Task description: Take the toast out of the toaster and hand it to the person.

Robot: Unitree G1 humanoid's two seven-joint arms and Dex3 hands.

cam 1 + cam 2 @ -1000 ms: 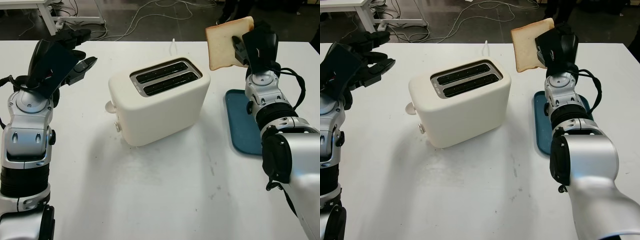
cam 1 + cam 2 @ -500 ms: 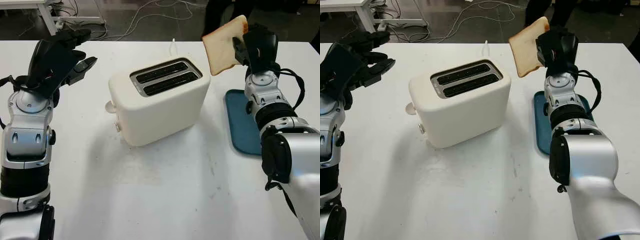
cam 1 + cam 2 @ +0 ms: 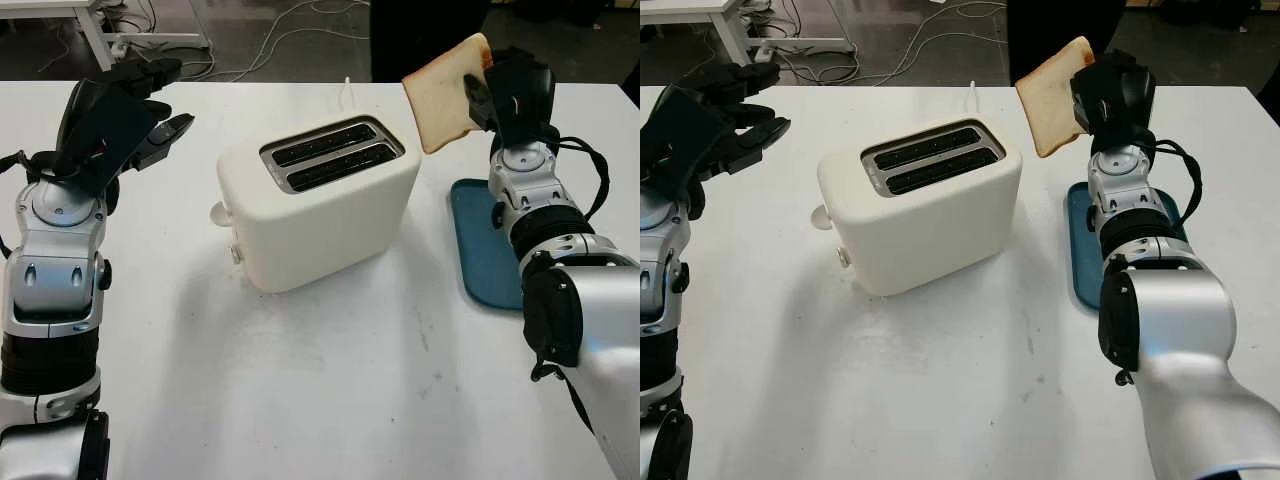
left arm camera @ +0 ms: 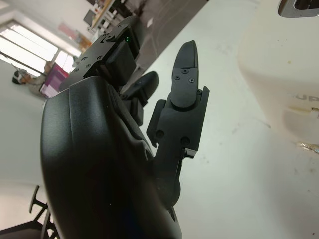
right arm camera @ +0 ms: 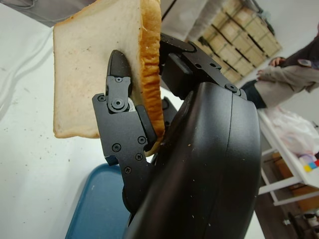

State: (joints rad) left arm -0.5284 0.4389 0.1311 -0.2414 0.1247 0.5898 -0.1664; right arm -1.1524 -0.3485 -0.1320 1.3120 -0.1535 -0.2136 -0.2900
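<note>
A slice of toast [image 3: 447, 92] is held up in the air by my right hand [image 3: 492, 92], whose fingers [image 5: 118, 94] are shut on it, above and to the right of the toaster. The cream two-slot toaster [image 3: 318, 200] stands in the middle of the white table [image 3: 320, 380], both slots showing dark. A person in dark clothing [image 3: 425, 35] stands at the table's far edge, right behind the toast. My left hand [image 3: 135, 110] is open, raised over the table's far left, apart from the toaster.
A blue tray [image 3: 487, 245] lies on the table to the right of the toaster, under my right forearm. Cables [image 3: 290, 25] trail across the floor beyond the table. The toaster's lever [image 3: 218, 213] sticks out on its left end.
The toast tilted and shifted slightly left and forward in my right hand. A person in dark clothing has come up to the far edge behind the toast. The left hand stayed put.
</note>
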